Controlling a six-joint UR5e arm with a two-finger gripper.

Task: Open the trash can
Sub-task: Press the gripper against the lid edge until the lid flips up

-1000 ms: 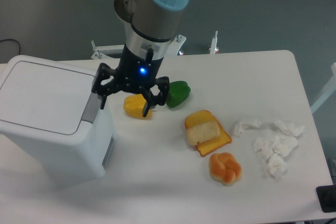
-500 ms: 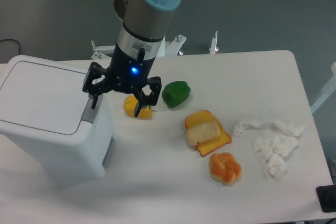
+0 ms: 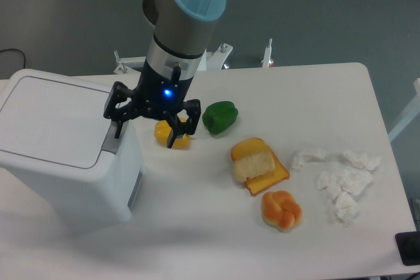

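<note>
The hand (image 3: 147, 125) hung spread apart just right of the trash can (image 3: 65, 149), one finger (image 3: 119, 122) at its latch; contact unclear.

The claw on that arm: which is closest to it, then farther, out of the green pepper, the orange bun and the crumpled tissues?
From the gripper:
1. Green pepper, just beside it on the table.
2. Orange bun, toward the front edge.
3. Crumpled tissues, far side of the table.

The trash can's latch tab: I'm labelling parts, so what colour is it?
Grey, on the white trash can, as its latch tab shows in the fixed camera view.
</note>
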